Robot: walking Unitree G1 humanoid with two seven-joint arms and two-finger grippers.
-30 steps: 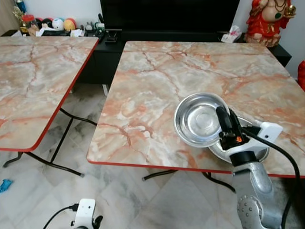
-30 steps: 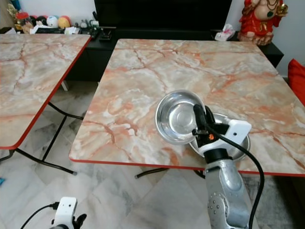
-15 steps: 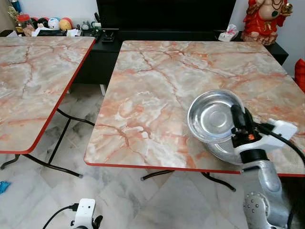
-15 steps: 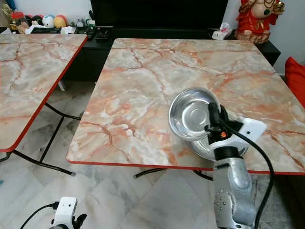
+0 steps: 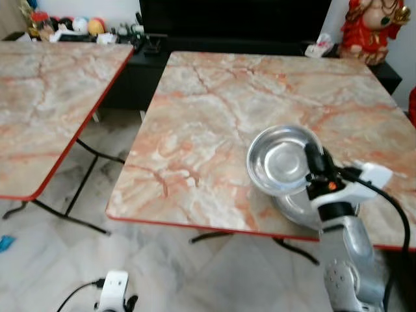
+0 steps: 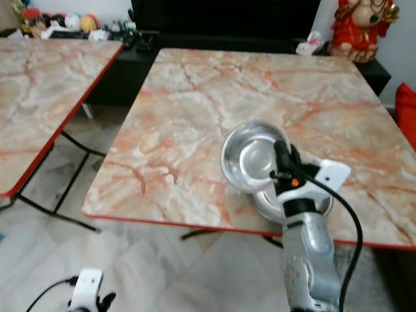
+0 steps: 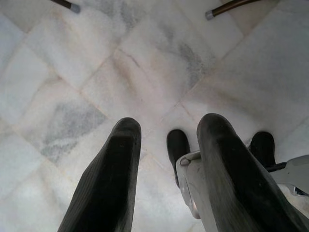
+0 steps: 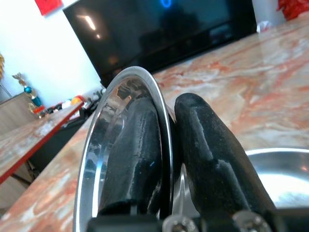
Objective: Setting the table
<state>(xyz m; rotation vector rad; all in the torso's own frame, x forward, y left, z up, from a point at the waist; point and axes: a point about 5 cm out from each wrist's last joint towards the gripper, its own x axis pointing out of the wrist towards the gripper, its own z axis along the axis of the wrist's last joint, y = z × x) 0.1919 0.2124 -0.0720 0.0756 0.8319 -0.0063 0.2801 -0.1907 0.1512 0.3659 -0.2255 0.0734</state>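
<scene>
1. Head views, left eye: home room with a pale marble-tile floor (image 5: 58, 260); marbled tabletop (image 5: 214, 117) with a red edge straight ahead, a second folding table (image 5: 45, 97) to the left, a dark TV cabinet (image 5: 234, 19) and a red figurine (image 5: 374, 26) behind. Slightly blurred, and framed differently from a second ago, so camera motion rather than any shift of the furniture.

2. Same view: right tool (image 5: 314, 162) clamped on the right rim of a steel bowl (image 5: 276, 162), tilted up and lifted clear of a second steel bowl (image 5: 299, 208) resting near the front right edge of the tabletop. Against the earlier pictures, upper bowl still gripped and still overlapping the lower one, carried only a little sideways; separation begun, placement not yet made. Probably the top bowl being taken off a stack to go to its own setting.

3. Right eye: same scene; right tool (image 6: 284, 159) at the bowl's rim, most of the tabletop bare, plenty of room for a setting.

4. Left wrist: left tool (image 7: 166, 159) hanging idle over the floor, fingers well apart, holding nothing.

5. Right wrist: black fingers (image 8: 207, 145) narrow, pinching the thin rim of the steel bowl (image 8: 120, 96), one inside and one outside; lower bowl (image 8: 285, 169) below.
</scene>
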